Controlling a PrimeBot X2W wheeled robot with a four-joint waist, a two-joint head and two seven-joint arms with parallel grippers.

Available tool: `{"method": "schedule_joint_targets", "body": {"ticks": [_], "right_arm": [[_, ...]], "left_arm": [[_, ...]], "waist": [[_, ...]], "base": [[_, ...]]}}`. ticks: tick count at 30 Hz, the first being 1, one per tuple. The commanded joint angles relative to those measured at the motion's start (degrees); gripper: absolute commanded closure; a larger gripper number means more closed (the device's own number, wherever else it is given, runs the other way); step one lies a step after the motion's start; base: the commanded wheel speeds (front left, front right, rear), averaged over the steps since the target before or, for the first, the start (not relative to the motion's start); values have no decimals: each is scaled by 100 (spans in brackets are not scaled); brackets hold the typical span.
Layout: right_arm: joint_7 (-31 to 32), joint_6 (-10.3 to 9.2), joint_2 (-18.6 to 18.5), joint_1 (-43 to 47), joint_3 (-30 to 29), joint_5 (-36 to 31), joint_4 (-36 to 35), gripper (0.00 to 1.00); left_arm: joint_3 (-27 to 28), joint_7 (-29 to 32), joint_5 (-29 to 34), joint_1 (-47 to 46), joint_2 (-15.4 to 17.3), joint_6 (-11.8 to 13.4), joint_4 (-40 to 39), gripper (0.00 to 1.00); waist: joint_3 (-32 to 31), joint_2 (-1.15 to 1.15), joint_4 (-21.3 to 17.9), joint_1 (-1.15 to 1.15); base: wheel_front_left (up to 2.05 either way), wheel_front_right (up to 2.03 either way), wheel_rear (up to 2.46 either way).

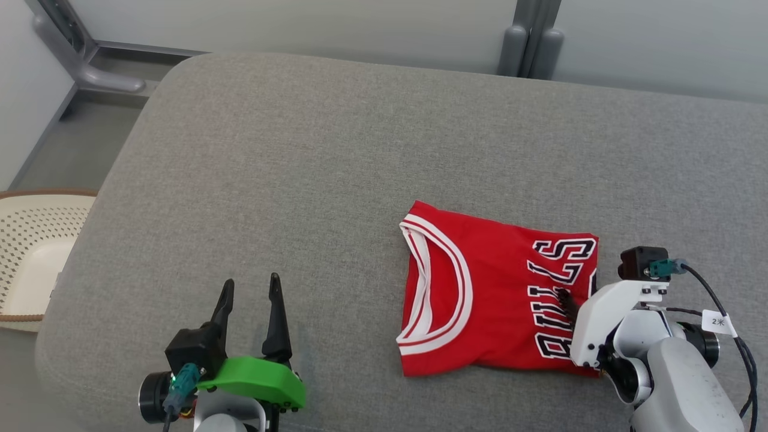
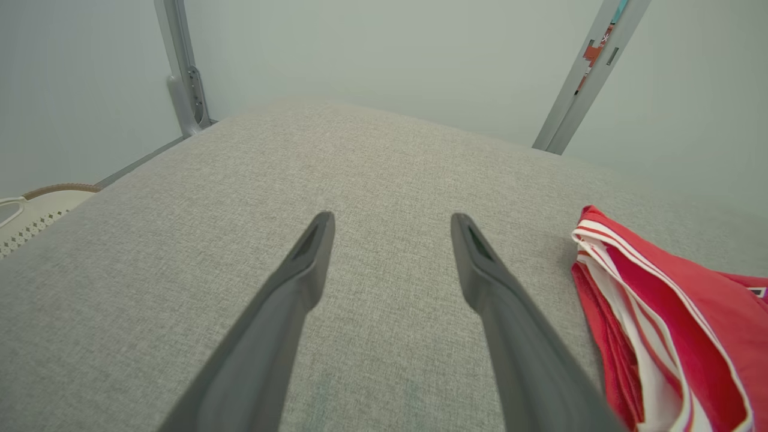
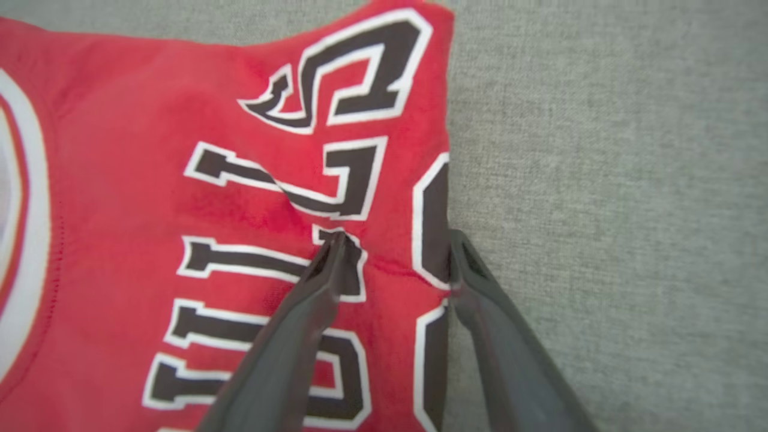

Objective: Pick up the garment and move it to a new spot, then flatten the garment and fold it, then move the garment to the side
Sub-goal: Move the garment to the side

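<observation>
Far left, a white basket (image 1: 36,252) sits beside the grey surface (image 1: 300,150). Next is the left end effector (image 1: 251,280). Its two fingers are wide apart with nothing between them, and it hangs over bare grey cloth. It looks parked out of the way, well apart from the shirt.

To the right lies the garment (image 1: 480,294), red with white trim and black letters. It is folded into a neat flat square, so I think the folding is done and the move to the side comes next.

At its right edge is the right end effector (image 3: 397,237). One finger presses on the letters and the other sits just off the edge. The fingers are apart, with the edge between them, not yet pinched tight.
</observation>
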Motion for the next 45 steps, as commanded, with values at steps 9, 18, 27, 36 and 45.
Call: {"method": "schedule_joint_targets", "body": {"ticks": [9,18,27,36,45], "right_arm": [[-655,-7,-58,-361,-43,-55,-130,100],[-891,-6,-352,-661,-371,-141,-492,100],[-1098,-6,-414,-803,-670,-244,-511,100],[-1257,-6,-454,-1012,-593,-388,-427,100],[-992,-6,-1047,-1631,-442,-535,-419,100]], "left_arm": [[62,-17,193,-166,-12,-48,-69,0],[8,1,320,-438,46,-79,-147,0],[-142,183,444,-743,154,-115,-181,0],[-264,222,409,-692,132,-126,-129,0],[-367,136,293,-571,25,-122,-4,0]], "waist": [[184,0,-964,0],[530,0,-2334,0],[770,0,-3273,0],[702,0,-3216,0],[526,0,-2568,0]], "base": [[0,0,0],[0,0,0],[0,0,0],[0,0,0],[0,0,0]]}}
